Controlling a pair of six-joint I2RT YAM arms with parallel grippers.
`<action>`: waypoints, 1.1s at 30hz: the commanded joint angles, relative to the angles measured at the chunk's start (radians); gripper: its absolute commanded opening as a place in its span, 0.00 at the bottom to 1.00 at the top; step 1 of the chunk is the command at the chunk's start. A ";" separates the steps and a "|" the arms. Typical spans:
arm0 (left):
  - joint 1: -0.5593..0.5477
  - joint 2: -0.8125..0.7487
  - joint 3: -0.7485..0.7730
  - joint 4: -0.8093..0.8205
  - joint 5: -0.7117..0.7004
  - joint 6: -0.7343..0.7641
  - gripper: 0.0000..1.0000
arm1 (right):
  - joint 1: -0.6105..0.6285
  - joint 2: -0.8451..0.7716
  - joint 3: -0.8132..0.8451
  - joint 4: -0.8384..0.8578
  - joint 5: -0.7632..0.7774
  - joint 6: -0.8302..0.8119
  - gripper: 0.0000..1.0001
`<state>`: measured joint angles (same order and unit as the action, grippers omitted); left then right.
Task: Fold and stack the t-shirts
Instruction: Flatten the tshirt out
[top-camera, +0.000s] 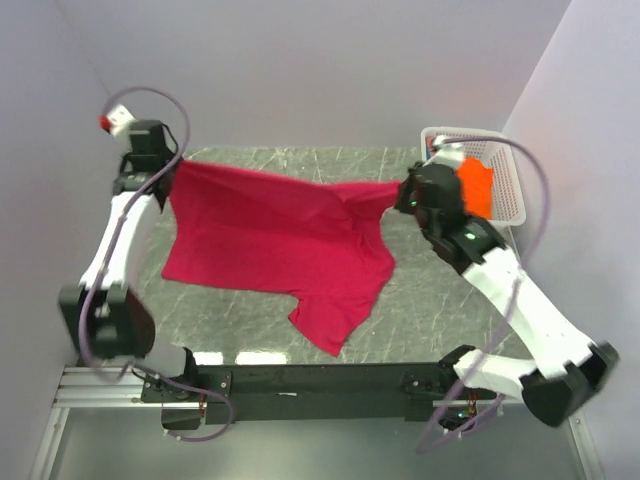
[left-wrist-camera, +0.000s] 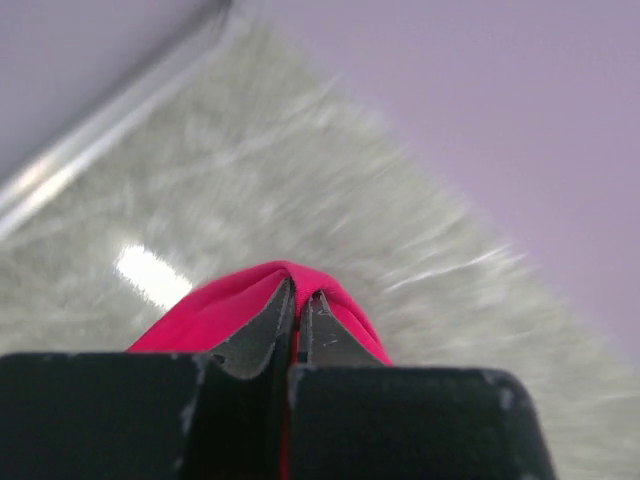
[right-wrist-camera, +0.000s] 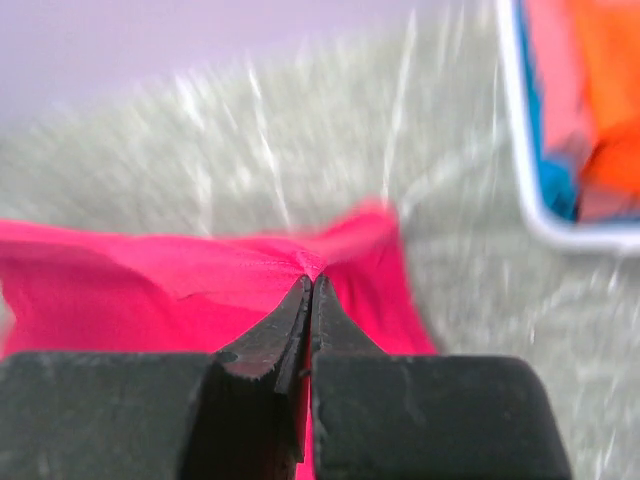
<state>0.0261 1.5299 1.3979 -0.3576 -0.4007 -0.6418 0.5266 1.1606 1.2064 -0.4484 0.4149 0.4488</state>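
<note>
Progress: early, by my reading. No fold made and no stack begun anywhere on the table.

- Crimson-pink t-shirt: spread out and strung between the two grippers. Its far edge is lifted taut from one to the other. The body hangs down and toward the arm bases, and the lower part and one sleeve lie on the table. A twisted bunch of cloth sits just inboard of the right gripper. Judged step: laying the shirt flat before a first fold.
- White lattice basket: just beyond and outboard of the right gripper, well apart from the left one.
- Orange t-shirt: crumpled in the basket, right beside the right wrist, not folded.
- Blue-teal cloth: seen in the basket under the orange in the right wrist view. That view is blurred, so it is probably the third shirt, but I cannot be sure.

Left to do: flatten and fold the crimson shirt, then take out, fold and stack the other two.

End effectors:
- Left gripper: fingers pressed together, pinching a small ridge of crimson cloth at the shirt's far left corner. The cloth wraps over the tips in the left wrist view.
- Right gripper: fingers closed tight on a seam of the same shirt at its far right end. Fabric spreads away to both sides of the tips.

Neither gripper touches the basket.
</note>
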 joint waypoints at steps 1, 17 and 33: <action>0.000 -0.207 0.075 0.031 -0.062 0.005 0.01 | 0.001 -0.140 0.099 0.043 0.099 -0.094 0.00; 0.000 -0.557 0.386 0.060 0.132 0.119 0.01 | 0.000 -0.300 0.672 -0.065 -0.096 -0.328 0.00; 0.001 0.168 0.827 0.078 0.232 0.191 0.01 | -0.336 0.391 1.039 0.051 -0.281 -0.398 0.00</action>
<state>0.0181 1.6470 2.1326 -0.2729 -0.1955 -0.4950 0.2317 1.4925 2.1708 -0.4484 0.2356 0.0650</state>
